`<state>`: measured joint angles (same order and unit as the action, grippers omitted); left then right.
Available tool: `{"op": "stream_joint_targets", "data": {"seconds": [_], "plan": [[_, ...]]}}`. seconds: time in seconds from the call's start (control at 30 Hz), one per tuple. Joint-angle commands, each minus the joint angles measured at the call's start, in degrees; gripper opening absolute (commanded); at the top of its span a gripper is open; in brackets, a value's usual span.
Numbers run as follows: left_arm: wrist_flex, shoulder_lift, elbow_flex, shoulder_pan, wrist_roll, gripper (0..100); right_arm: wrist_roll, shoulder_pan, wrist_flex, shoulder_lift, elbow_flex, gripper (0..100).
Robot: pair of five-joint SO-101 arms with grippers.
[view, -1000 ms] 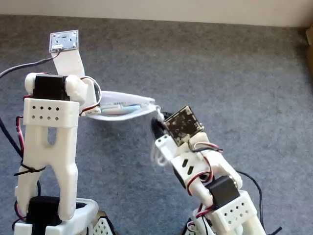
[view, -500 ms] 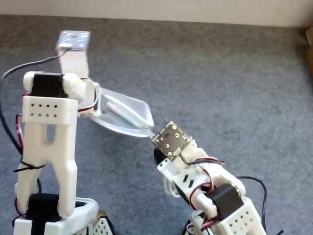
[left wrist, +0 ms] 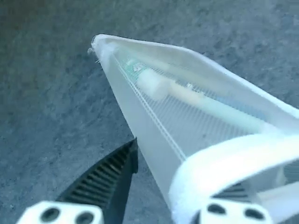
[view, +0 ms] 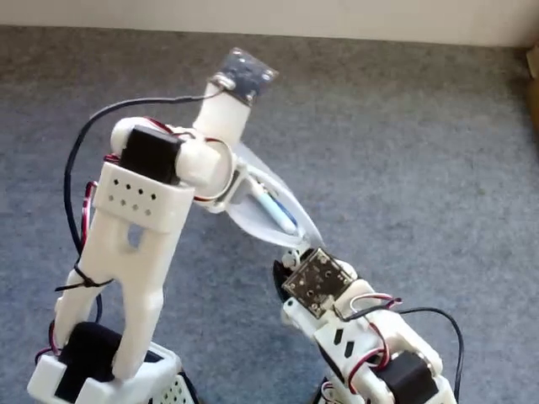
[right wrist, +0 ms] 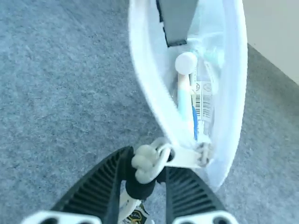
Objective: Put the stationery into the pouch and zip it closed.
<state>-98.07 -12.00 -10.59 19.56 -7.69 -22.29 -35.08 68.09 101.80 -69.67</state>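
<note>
Pouch over grey carpet; right end effector pinches its zipper pull.

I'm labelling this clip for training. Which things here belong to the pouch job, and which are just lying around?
Part of the job:
- pouch, held up by the left claw
- pens inside it
- zipper pull, pinched in the right claw

Just there:
- grey carpet
- cables on the arms

I see a grey carpeted surface (evenly lit), with a pale wall along its far edge.
</note>
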Motion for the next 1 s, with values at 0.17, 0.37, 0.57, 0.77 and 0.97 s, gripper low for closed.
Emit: {"op": "stream_joint_targets", "data": {"seconds": [0.17,0.37,0.57,0.77,0.97], "plan": [[5.63,-0.31,-3.03,7.08,-4.92,30,-1.23,-0.66,3.65,3.3,0.57,0.5],[10.46,-0.92,-3.3,2.68,-4.92,26,-2.37,-0.66,3.38,3.3,0.57,0.5],[11.08,-0.92,-3.3,1.63,-5.01,15,-1.14,-0.66,0.04,3.12,0.48,0.5],[11.52,-0.92,-5.05,-0.04,-10.11,8,1.67,-0.75,-1.63,3.21,0.48,0.5],[11.08,-0.48,-12.97,-2.07,-16.97,7,1.76,-4.62,-1.8,3.21,0.4,0.5]]}}
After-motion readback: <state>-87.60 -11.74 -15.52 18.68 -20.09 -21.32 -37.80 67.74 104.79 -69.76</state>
